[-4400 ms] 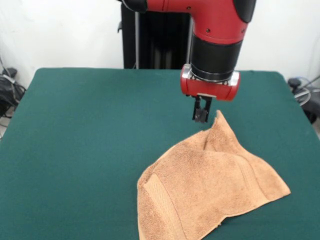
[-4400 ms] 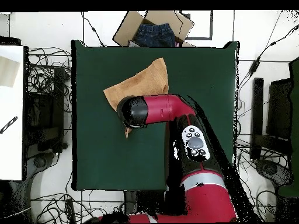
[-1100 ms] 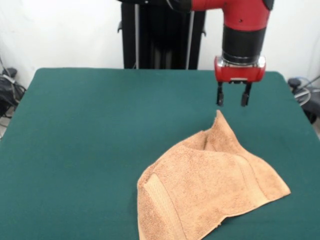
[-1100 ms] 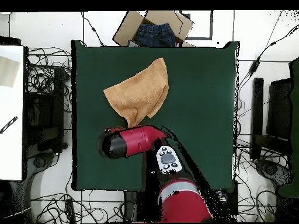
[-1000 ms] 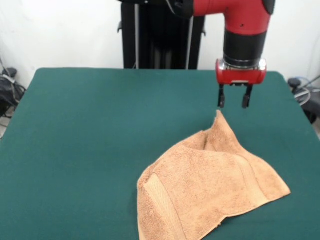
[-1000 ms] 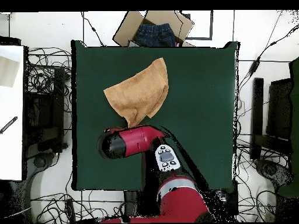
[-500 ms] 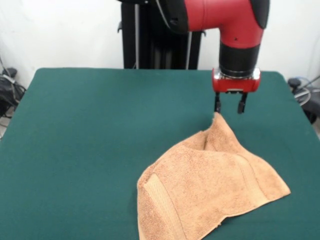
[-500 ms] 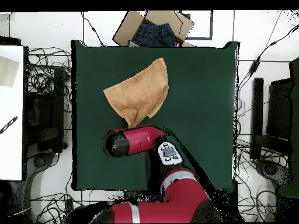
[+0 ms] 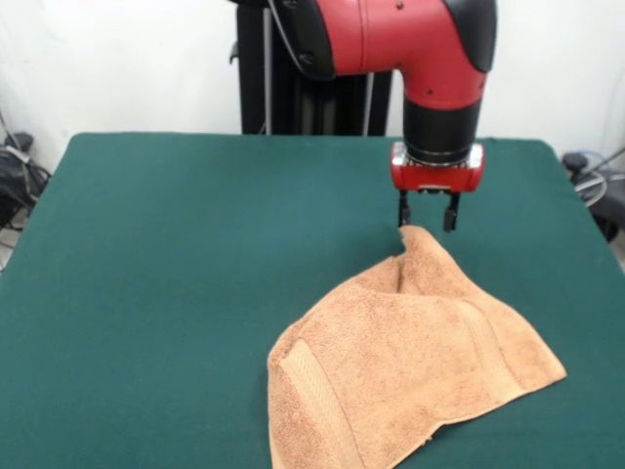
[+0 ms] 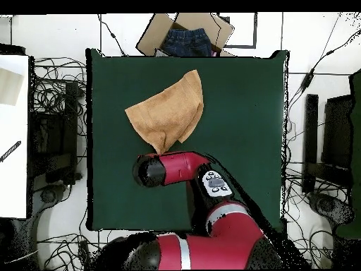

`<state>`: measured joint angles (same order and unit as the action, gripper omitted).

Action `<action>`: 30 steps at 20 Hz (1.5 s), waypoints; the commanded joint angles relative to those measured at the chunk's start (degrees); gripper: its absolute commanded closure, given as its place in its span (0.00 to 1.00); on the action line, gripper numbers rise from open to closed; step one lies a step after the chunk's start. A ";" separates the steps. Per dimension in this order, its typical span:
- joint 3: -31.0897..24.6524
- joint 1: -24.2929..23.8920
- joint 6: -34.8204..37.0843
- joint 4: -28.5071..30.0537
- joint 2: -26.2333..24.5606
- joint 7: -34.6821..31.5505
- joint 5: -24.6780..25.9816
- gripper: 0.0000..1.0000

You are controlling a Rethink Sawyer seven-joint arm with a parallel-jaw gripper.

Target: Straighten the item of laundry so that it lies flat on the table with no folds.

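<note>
A red and black robot arm [image 9: 391, 39] hangs its claw [image 9: 424, 217] with both fingers spread and empty, straddling the raised tip of an orange-tan towel [image 9: 410, 371] on a dark green bench [image 9: 176, 254]. The placing looks deliberate: the peak directly under the claw is the one part of the cloth that stands clear of the felt, so it is probably the easiest place to pinch, and a grip there would likely let the arm draw out the folded part. One finger [image 9: 402, 209] sits just beside the peak on one side and the other just beyond it, though whether either touches the cloth cannot be told. From the peak the towel spreads away from the claw toward the camera-side edge of the bench, in the front view running out of the bottom of the picture. It is far from flat. A crease drops from the peak, a layer appears doubled over the body, and the outline reads as a rough triangle, not a square. A woven band shows along the edge farthest from the claw. In the overhead view the towel [image 10: 168, 109] lies just past the arm's wrist, which hides the claw, and a cardboard box [image 10: 185, 34] holding dark denim sits beyond the bench.
</note>
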<state>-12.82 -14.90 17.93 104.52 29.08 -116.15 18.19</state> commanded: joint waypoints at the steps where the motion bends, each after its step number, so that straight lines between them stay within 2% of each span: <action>1: -1.21 -0.05 -1.42 -3.72 -1.02 -0.56 3.01 0.00; 11: 0.24 1.15 -3.91 -3.29 -0.99 -2.53 3.18 0.00; 18: -0.15 0.17 -5.86 -6.56 -5.38 -1.39 3.95 0.00; 30: -0.28 -0.25 -3.57 -11.29 -8.22 -0.05 4.04 0.00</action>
<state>-12.82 -14.75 16.00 101.10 24.93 -116.16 19.06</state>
